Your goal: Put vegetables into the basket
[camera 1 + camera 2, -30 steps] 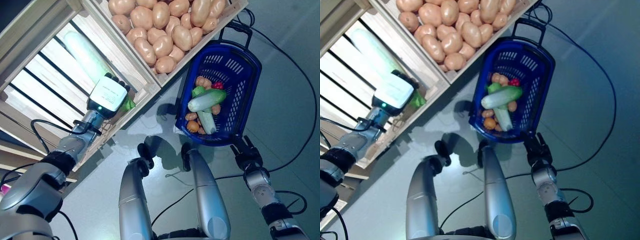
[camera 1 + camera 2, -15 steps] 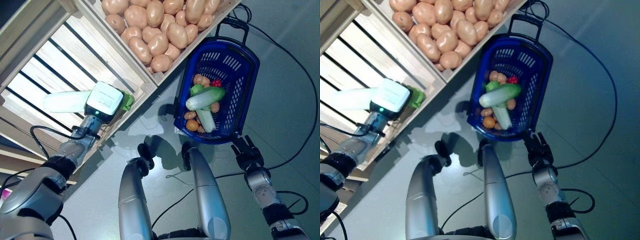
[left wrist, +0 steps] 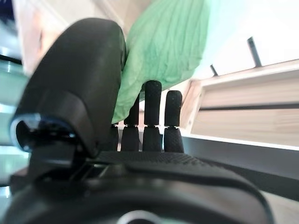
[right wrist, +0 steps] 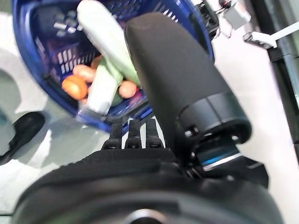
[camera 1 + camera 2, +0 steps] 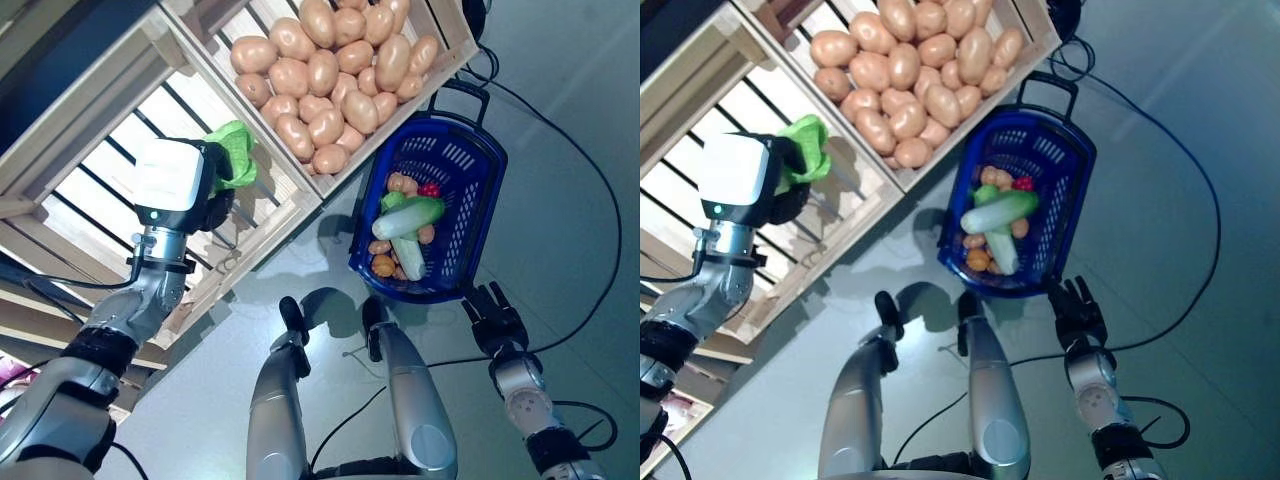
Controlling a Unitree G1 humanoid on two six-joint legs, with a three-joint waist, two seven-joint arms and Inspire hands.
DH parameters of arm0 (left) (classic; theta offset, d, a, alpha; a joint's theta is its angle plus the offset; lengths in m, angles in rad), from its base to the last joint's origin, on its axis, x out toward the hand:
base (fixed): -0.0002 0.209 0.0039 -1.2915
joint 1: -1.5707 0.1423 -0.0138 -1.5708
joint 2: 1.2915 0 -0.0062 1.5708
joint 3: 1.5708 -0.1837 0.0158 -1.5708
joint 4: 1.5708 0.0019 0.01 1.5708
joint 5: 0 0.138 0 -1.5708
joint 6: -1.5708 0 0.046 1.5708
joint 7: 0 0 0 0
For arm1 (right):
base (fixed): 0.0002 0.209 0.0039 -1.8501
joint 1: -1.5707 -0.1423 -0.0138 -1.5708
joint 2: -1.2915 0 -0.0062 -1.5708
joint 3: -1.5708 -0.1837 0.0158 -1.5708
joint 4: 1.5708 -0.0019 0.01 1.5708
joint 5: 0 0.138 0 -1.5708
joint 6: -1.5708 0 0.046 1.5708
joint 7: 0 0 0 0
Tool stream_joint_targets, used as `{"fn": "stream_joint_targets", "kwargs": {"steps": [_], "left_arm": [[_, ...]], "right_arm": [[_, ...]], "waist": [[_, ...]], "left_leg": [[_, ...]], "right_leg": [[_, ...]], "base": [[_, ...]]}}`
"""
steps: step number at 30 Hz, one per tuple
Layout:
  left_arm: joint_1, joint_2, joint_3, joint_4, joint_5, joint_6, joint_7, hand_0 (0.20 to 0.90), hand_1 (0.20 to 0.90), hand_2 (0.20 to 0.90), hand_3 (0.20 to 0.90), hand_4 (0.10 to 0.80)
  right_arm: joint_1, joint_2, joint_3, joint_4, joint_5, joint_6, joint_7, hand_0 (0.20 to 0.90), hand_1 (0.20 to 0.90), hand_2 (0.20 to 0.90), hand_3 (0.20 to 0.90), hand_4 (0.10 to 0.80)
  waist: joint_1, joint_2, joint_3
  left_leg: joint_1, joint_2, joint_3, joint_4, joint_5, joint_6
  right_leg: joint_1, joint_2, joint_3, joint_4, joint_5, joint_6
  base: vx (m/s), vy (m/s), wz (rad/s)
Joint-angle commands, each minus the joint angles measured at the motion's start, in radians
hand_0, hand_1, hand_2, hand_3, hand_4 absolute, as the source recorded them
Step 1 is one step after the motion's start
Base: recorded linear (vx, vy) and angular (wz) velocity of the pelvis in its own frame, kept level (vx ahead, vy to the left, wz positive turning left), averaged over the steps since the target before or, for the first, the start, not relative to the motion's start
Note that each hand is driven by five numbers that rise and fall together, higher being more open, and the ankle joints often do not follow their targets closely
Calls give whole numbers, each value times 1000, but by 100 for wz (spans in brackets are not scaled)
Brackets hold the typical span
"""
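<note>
A leafy green vegetable (image 5: 231, 160) sits in the left hand (image 5: 205, 190), whose fingers and thumb curl round it above the slatted wooden crate (image 5: 110, 210), its crinkled pale-green leaves poking out past the fingers. Beside that crate, a second crate (image 5: 445, 50) is heaped with potatoes (image 5: 330, 70). The blue basket (image 5: 475, 200) on the grey floor (image 5: 560, 120) holds two long white-and-green vegetables (image 5: 408, 218), small orange and brown vegetables and a red one. The right hand (image 5: 492, 315) hangs near the basket's rim with fingers straight and spread, holding nothing.
</note>
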Motion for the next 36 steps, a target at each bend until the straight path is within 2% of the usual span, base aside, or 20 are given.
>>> {"fn": "stream_joint_targets", "kwargs": {"steps": [1,2,3,4,5,7,9,10,13,14,15,16,18,20,23,32,36], "left_arm": [[60,-30,140,-95,-91,-122,108,300,300,300,300,400],[93,-64,162,-119,-108,-156,101,300,300,300,300,400],[98,-68,165,-122,-120,-165,99,300,300,300,300,400],[151,-118,207,-174,-157,-203,60,300,300,300,300,400],[167,-132,217,-190,-175,-213,40,300,300,300,300,400],[238,-205,256,-252,-277,-290,-65,300,300,300,300,400],[275,-238,270,-287,-338,-319,-109,300,300,300,300,400],[315,-292,293,-324,-444,-345,-191,300,300,300,300,400],[359,-355,315,-376,-571,-364,-294,300,300,300,300,400],[385,-389,324,-396,-689,-382,-359,300,300,300,300,400],[391,-402,328,-403,-716,-387,-378,300,300,300,300,400],[415,-438,337,-442,-825,-376,-454,300,300,300,300,400],[425,-474,333,-462,-934,-386,-525,300,300,300,300,400],[437,-494,323,-486,-1042,-379,-606,300,300,300,300,400],[444,-503,319,-512,-1105,-351,-675,300,300,300,300,400],[450,-477,315,-526,-1263,-248,-852,300,300,300,300,400],[450,-467,293,-544,-1269,-223,-900,300,300,300,300,400]], "right_arm": [[36,13,-37,-57,-93,-141,49,900,900,900,900,800],[39,28,-36,-55,-108,-158,54,900,900,900,900,800],[39,30,-36,-55,-112,-160,58,900,900,900,900,800],[51,47,-39,-67,-149,-165,52,900,900,900,900,800],[54,51,-39,-75,-164,-163,44,900,900,900,900,800],[68,68,-38,-102,-238,-167,39,900,900,900,900,800],[80,80,-42,-120,-268,-172,43,900,900,900,900,800],[96,90,-52,-142,-307,-162,42,900,900,900,900,800],[108,97,-64,-160,-356,-158,65,900,900,900,900,800],[117,103,-71,-177,-380,-152,83,900,900,900,900,800],[119,106,-75,-185,-388,-150,90,900,900,900,900,800],[129,113,-82,-210,-414,-147,121,900,900,900,900,800],[132,122,-78,-235,-444,-150,171,900,900,900,900,800],[132,115,-73,-271,-477,-132,239,900,900,900,900,800],[132,90,-72,-311,-470,-111,334,900,900,900,900,800],[136,-54,-60,-477,-488,16,639,900,900,900,900,800],[125,-103,-36,-510,-470,78,717,900,900,900,900,800]], "waist": [[43,9,-174],[53,12,-191],[54,12,-192],[70,15,-222],[73,16,-232],[88,21,-273],[94,21,-295],[103,17,-323],[112,12,-351],[117,9,-372],[118,7,-380],[123,1,-404],[125,-4,-422],[127,-11,-436],[127,-15,-446],[126,-30,-474],[128,-35,-479]], "left_leg": [[75,-30,17,-26,-103,-34],[103,-33,7,-62,-90,-35],[108,-33,5,-67,-87,-36],[152,-41,-7,-115,-75,-39],[167,-44,-13,-126,-73,-40],[230,-49,-34,-184,-60,-43],[262,-49,-42,-210,-53,-47],[299,-52,-54,-228,-54,-47],[341,-52,-62,-248,-58,-45],[364,-51,-67,-259,-60,-44],[368,-50,-68,-264,-56,-43],[398,-48,-71,-288,-57,-42],[426,-48,-72,-304,-60,-40],[452,-48,-70,-314,-66,-37],[474,-47,-66,-321,-72,-36],[519,-55,-62,-331,-101,-25],[533,-52,-57,-331,-107,-24]], "right_leg": [[125,-25,-7,-298,154,39],[158,-22,-19,-318,154,41],[163,-21,-20,-321,155,41],[218,-18,-34,-367,159,44],[236,-16,-38,-380,160,43],[309,-9,-57,-432,164,42],[345,-4,-62,-458,169,41],[389,0,-69,-492,175,43],[437,4,-75,-531,185,44],[459,5,-77,-547,194,47],[464,5,-79,-554,199,48],[494,9,-85,-576,207,51],[517,11,-88,-593,214,54],[537,11,-88,-607,220,58],[554,10,-90,-618,225,62],[582,13,-76,-628,224,74],[592,10,-75,-631,226,79]], "base": [[27,-102,14],[29,-99,18],[75,-103,29],[73,-75,27],[118,-100,22],[127,-72,26],[143,-58,35],[157,-59,32],[121,-38,25],[97,-30,29],[143,-41,19],[106,-32,10],[82,-22,8],[57,-12,9],[42,-1,6],[18,4,1],[39,3,-1]]}}
